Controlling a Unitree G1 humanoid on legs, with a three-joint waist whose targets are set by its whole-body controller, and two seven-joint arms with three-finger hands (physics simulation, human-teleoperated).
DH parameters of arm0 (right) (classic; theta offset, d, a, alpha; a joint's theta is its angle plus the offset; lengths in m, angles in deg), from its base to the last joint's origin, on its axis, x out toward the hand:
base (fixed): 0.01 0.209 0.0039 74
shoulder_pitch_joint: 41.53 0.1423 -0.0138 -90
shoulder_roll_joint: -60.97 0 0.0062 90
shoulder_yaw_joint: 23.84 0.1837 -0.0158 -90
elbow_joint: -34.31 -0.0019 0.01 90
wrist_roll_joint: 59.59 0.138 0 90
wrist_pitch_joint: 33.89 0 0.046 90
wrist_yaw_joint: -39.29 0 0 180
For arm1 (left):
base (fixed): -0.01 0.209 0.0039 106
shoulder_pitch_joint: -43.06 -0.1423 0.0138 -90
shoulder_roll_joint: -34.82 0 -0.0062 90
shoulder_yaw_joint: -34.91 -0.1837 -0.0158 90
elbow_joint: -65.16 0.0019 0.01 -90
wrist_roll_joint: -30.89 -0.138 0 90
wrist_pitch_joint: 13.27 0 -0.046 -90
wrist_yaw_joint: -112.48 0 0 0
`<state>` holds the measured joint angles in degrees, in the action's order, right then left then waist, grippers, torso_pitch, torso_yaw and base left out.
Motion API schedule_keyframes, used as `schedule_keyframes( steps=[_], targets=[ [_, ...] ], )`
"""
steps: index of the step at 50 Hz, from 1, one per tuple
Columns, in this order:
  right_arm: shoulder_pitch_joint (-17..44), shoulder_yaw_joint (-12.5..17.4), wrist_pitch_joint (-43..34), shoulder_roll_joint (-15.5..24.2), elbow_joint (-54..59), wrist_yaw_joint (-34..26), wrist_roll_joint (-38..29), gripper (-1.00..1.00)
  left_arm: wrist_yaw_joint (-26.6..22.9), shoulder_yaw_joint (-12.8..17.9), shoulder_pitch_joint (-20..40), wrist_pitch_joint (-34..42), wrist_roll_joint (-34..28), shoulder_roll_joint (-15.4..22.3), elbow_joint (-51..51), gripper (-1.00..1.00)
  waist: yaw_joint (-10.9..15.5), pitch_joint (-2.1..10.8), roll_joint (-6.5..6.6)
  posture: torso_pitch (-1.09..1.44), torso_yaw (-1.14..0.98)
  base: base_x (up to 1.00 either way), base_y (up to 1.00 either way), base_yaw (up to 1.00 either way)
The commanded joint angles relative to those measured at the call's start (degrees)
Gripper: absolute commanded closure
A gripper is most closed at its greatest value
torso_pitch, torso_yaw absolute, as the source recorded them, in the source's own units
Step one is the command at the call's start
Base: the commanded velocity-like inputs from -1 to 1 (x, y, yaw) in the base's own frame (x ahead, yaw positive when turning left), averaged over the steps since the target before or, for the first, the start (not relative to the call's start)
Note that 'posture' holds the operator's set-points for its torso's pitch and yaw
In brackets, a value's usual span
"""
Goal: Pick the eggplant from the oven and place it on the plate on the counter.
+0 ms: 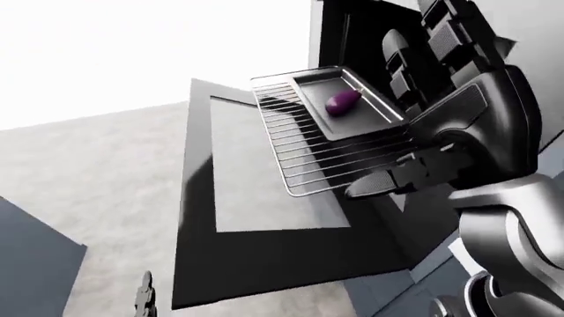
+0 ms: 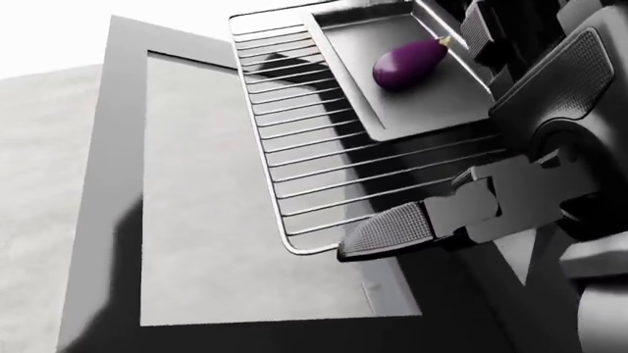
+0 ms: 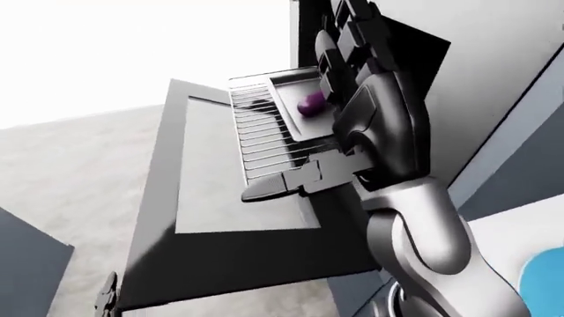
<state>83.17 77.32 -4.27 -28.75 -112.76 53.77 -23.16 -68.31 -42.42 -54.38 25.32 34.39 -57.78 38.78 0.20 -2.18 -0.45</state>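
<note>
Black and ribbed, the thumb pad of your right hand (image 2: 461,147) juts out over the near edge of the wire oven rack (image 2: 294,154), the other fingers (image 1: 441,39) spread wide above the tray; the hand is fully open and holds nothing. Your left hand just shows its tip at the lower left of both eye views. Just beyond the fingers, toward the top of the head view, the purple eggplant (image 2: 407,62) lies on its side in the grey baking tray (image 2: 432,110), which sits on the pulled-out rack above the dropped oven door (image 2: 118,220). Expect the eggplant to be light, firm and glossy, so likely slippery and prone to rolling on the flat tray. You would do best to close across its thick middle, not the tapering stem end. A pale blue shape (image 3: 545,277) shows at the right-eye view's lower right; whether it is the plate cannot be told.
</note>
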Motion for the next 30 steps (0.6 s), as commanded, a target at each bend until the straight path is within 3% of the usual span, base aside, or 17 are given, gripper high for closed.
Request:
schedule_keyframes(
  steps=[1,5,7,9,10,11,14,20,22,24,25,26,30],
  targets=[
    [1.38,0.14,1.2,0.46,0.28,-0.26,-1.36,-1.0,-0.1,-0.02,0.28,-0.06,0.47,0.55,-1.3,-1.0,-0.69,0.26,-0.35,0.0,0.0,0.0,0.0,0.55],
    [3.01,0.62,-0.82,0.66,1.11,0.45,-1.65,-1.0,-0.69,0.31,-1.38,2.03,0.74,0.53,-5.28,-1.0,-1.43,0.48,1.47,0.0,0.0,0.06,0.0,0.0],
    [3.23,0.83,-1.13,0.47,0.85,0.51,-1.5,-1.0,-0.87,0.52,-1.96,3.13,0.57,0.34,-7.03,-1.0,-1.45,-1.71,4.19,0.0,0.0,0.39,0.0,0.0],
    [3.24,1.18,-1.63,0.35,0.28,0.73,-1.15,-1.0,-1.01,0.8,-2.31,3.83,0.39,0.19,-8.16,-1.0,-1.53,-1.16,6.49,0.0,0.0,0.39,0.0,0.0],
    [3.01,1.05,-1.18,0.47,0.47,0.57,-1.42,-1.0,-1.14,1.0,-2.63,3.82,0.34,0.11,-8.55,-1.0,-1.27,-2.03,4.6,0.0,0.0,0.38,0.0,0.0],
    [3.06,0.96,-1.16,0.45,0.44,0.6,-1.47,-1.0,-1.32,1.17,-2.92,3.81,0.27,0.02,-8.84,-1.0,-1.63,-1.79,4.86,0.0,0.0,0.4,0.0,0.0],
    [2.86,0.99,-0.71,0.31,0.55,0.57,-1.7,-1.0,-1.49,1.59,-2.57,3.22,0.0,-0.2,-7.81,-1.0,-1.1,-0.73,3.89,0.0,0.0,0.39,0.0,0.0],
    [2.5,0.43,-0.38,-0.11,0.35,0.29,-2.15,-1.0,-1.7,1.7,-1.91,1.76,0.19,-0.12,-5.55,-1.0,0.11,-0.79,0.92,0.0,0.0,0.39,0.0,0.0],
    [2.9,0.6,-0.66,-0.11,0.45,0.35,-2.05,-1.0,-1.68,1.71,-1.93,1.18,0.29,-0.11,-5.07,-1.0,0.48,-0.41,-0.98,0.0,0.0,0.39,0.0,0.0],
    [2.95,0.48,-0.52,-0.19,0.54,0.35,-2.1,-1.0,-1.79,1.67,-1.83,1.02,0.5,-0.05,-4.84,-1.0,0.37,0.8,-4.42,0.0,0.0,0.39,0.0,0.0],
    [2.9,0.42,-0.38,-0.17,0.6,0.26,-2.17,-1.0,-1.8,1.63,-1.79,0.97,0.54,-0.04,-4.78,-1.0,-0.37,-0.11,-1.98,0.0,0.0,0.38,0.0,0.0],
    [3.0,0.46,-0.42,-0.2,0.63,0.28,-2.16,-1.0,-1.81,1.6,-1.79,0.94,0.59,-0.03,-4.75,-1.0,0.06,-0.54,-2.89,0.0,0.0,0.38,0.0,0.0],
    [3.43,0.5,-0.88,-0.24,0.45,0.44,-1.98,-1.0,-1.96,1.6,-1.56,1.09,1.01,0.19,-4.46,-1.0,-0.87,-0.34,-1.91,0.0,0.0,0.39,0.0,0.0]
  ],
)
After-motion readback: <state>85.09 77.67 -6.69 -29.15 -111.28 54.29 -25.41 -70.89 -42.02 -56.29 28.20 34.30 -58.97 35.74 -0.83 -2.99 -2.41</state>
